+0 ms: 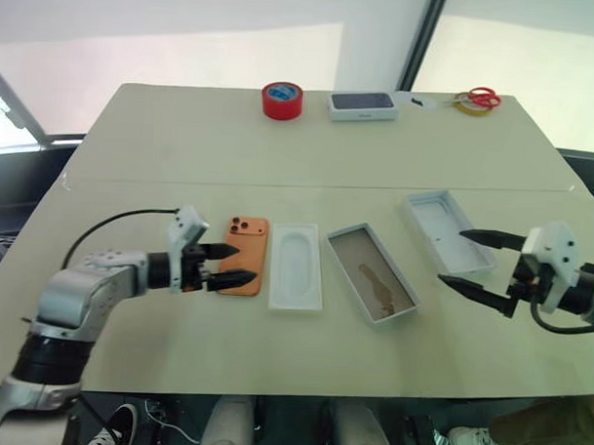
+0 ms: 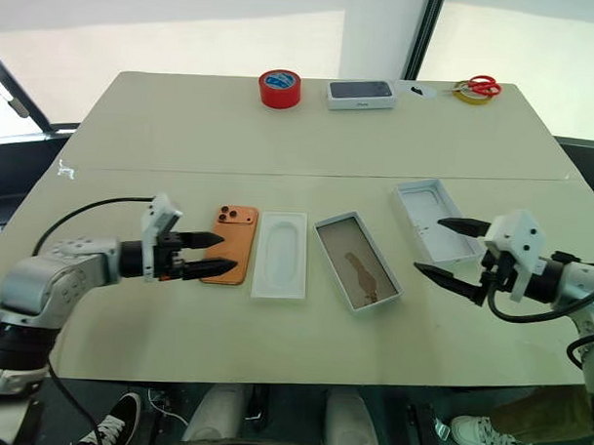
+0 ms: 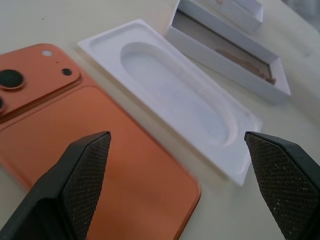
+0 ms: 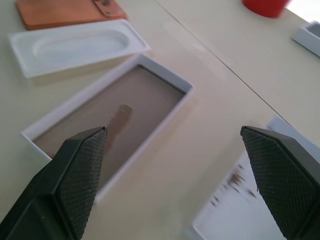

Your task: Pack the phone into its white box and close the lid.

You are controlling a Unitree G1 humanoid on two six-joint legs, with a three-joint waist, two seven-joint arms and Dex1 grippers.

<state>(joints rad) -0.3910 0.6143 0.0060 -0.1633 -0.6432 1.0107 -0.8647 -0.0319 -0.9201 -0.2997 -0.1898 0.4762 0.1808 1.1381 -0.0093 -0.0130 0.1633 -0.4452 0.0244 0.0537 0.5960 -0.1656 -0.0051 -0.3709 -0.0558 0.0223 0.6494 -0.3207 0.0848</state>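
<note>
Phone [image 1: 244, 255], insert [image 1: 296, 264], box [image 1: 371, 273], lid [image 1: 447, 230] (left to right).

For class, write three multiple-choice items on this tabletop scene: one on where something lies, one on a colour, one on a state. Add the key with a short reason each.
1. What lies directly between the phone and the white box?
A. the white insert
B. the lid
C. the tape roll

2. What colour is the tape roll at the far edge of the table?
A. blue
B. red
C. yellow

3. How is the left gripper?
A. shut on the phone
B. open over the phone
C. holding the lid

Key: 1 A, the white insert sits between them. 2 B, its outside is red. 3 B, its fingers stand apart above the phone's near end, gripping nothing.
</note>
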